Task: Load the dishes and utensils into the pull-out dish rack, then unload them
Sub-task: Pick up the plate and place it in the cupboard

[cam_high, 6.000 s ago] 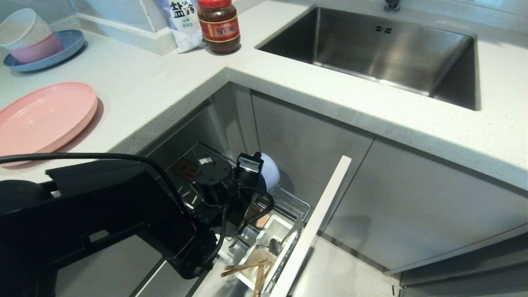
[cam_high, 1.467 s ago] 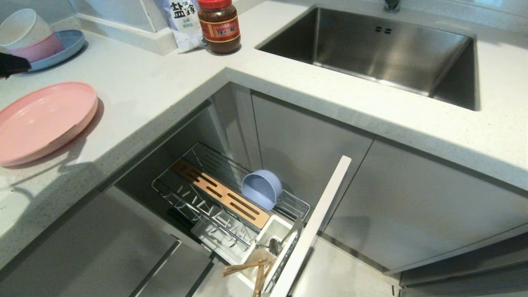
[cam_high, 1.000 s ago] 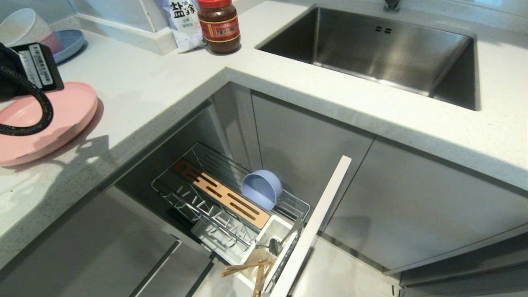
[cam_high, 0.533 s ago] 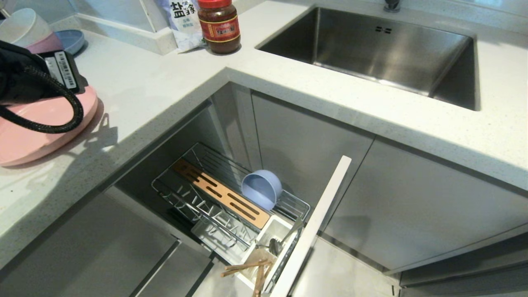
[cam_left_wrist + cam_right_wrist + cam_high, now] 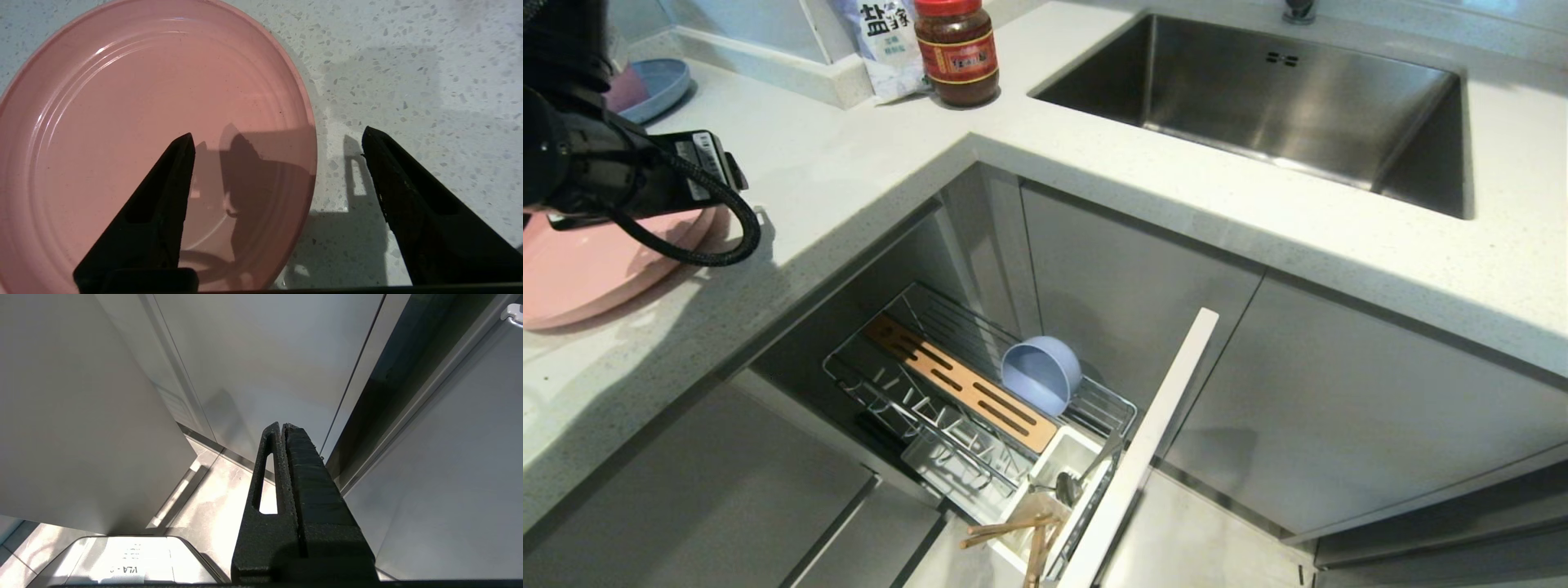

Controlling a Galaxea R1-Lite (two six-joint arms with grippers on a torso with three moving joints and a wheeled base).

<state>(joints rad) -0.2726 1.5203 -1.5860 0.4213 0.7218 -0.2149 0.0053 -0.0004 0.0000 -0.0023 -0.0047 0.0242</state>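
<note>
While the left gripper (image 5: 278, 143) hangs wide open and empty over the counter (image 5: 849, 188), its fingers straddle the right rim of the pink plate (image 5: 143, 122), w/ one tip above the plate and the other above bare stone. A clean lift is judged to need a low approach so the rim is pinched, not the flat centre; a flat plate is prob. slippery. The wrist is pitched down, w/ the arm at far left. The right gripper (image 5: 282, 428) is parked, shut, by the cabinets. The blue bowl (image 5: 1041, 374) sits in the pull-out dish rack (image 5: 915, 400).
</note>
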